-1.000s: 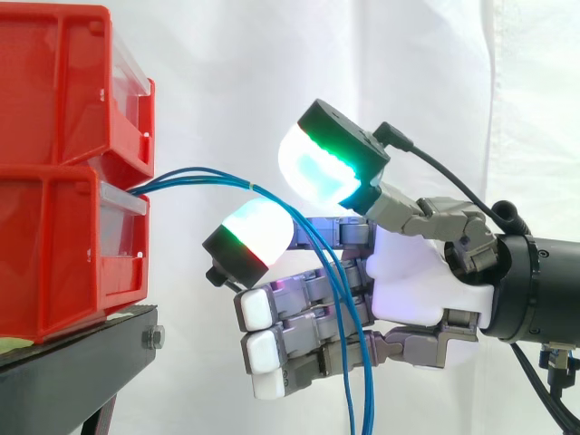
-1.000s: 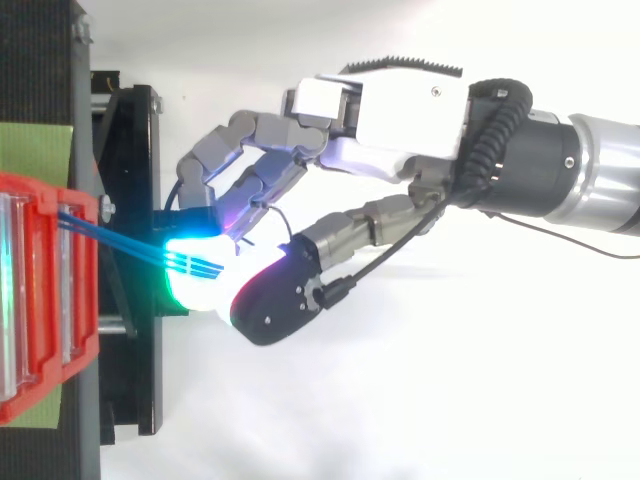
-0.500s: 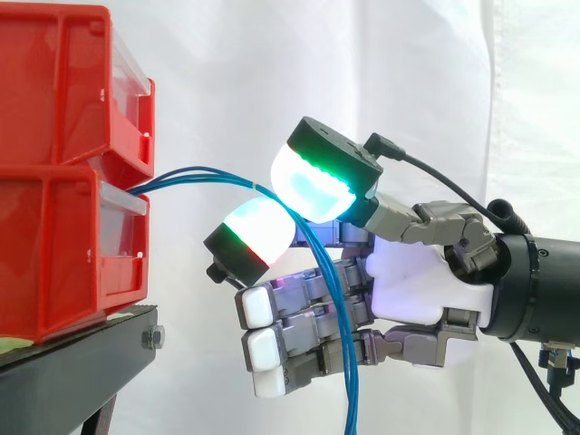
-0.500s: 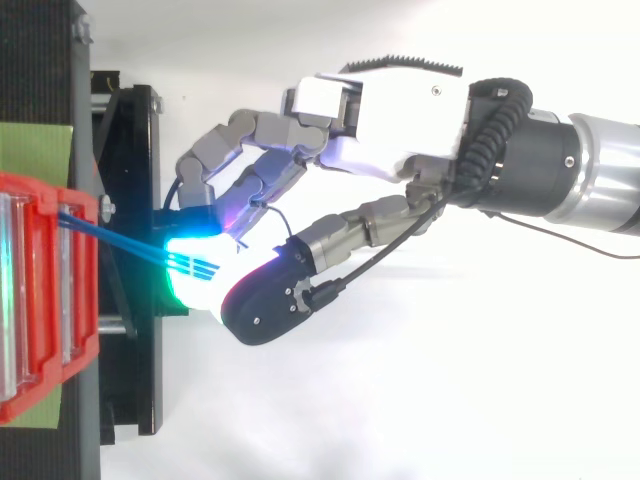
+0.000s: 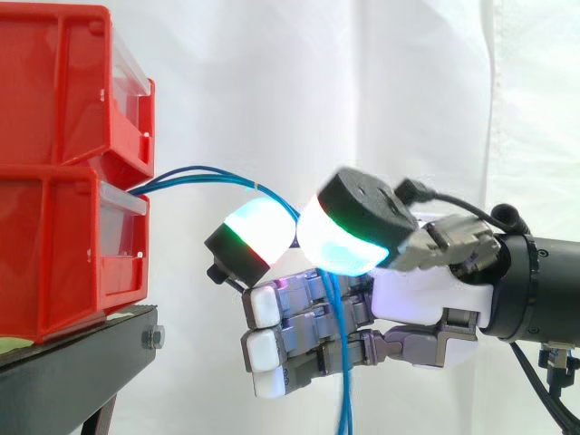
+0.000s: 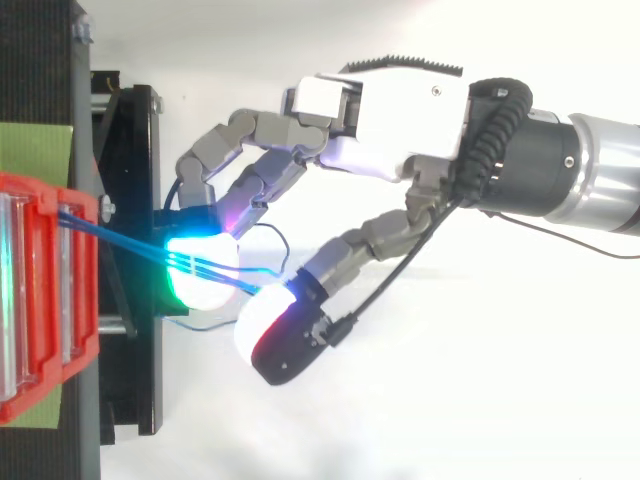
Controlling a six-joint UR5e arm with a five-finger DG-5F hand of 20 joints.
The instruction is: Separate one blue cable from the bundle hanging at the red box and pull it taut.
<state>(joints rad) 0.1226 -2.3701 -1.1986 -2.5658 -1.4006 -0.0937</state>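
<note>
Side view level, close, top view looking down, both share red bins [image 5: 54,227] (and hand [image 5: 417,292])

Red bins [image 5: 54,136] on a black stand [image 5: 72,367], white curtain [image 5: 272,82] behind. Blue cables [image 5: 344,390]. White-and-grey hand [image 5: 412,294]; its pads [image 5: 258,227] glow cyan-green, edged red, backed black.

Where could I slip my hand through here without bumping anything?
Free: above the blue cables, between the upper red bin and the robot hand. Tighter: below them, above the black stand. Crowded: where cables meet the robot hand.
</note>
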